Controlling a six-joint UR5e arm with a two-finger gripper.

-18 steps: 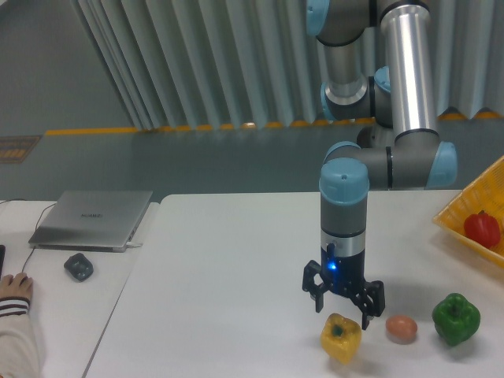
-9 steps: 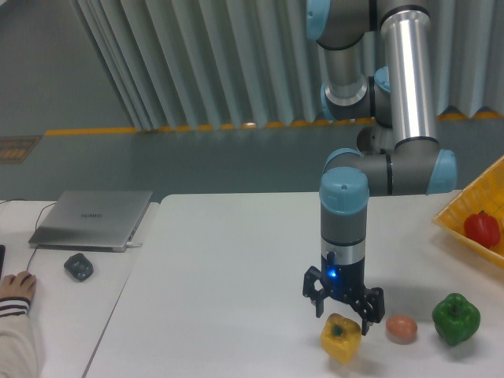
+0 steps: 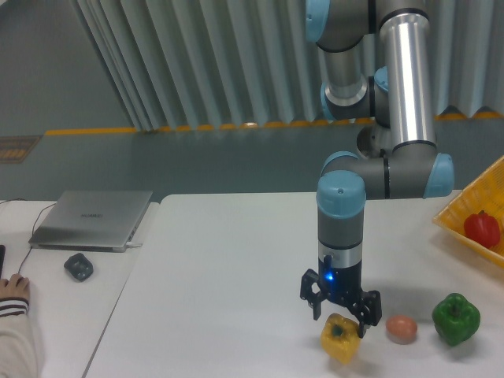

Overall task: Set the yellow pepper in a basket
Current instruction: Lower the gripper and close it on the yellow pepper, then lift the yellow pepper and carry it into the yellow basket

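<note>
table (image 3: pixel 220 260) spreads wide and bare to the left of the gripper, with its front edge cut off by the frame just below the work, so the free room for a lift is upward and leftward rather than toward the camera. arm (image 3: pixel 409 87) hangs down from above and right, its wrist turned vertical so the tool points straight at the tabletop, which looks like a top-down approach. basket (image 3: pixel 465 209) sits far to the right and a little above the gripper, only its slanted rim and part of one wall showing at the frame edge; a red pepper (image 3: pixel 482 229) lies inside it. laptop (image 3: pixel 93 218) lies closed well off to the left on a neighbouring desk, out of the way. green pepper (image 3: pixel 456 319) stands to the right, near the table's front, roughly on the line toward the basket, so a low carry would risk clipping it. pepper (image 3: pixel 341 338), the yellow one, sits on the table directly under the gripper (image 3: pixel 339 319), stem dimple up. the fingers are spread and straddle its top, one tip on each side, not visibly pressing it; i judge the grasp is about to be made, not made yet. a small orange-brown fruit (image 3: pixel 401 328) lies just right of the pepper, close to the right finger, leaving little slack there. mouse (image 3: pixel 78 266) rests far left, and a hand (image 3: pixel 14 290) shows at the left edge.
</note>
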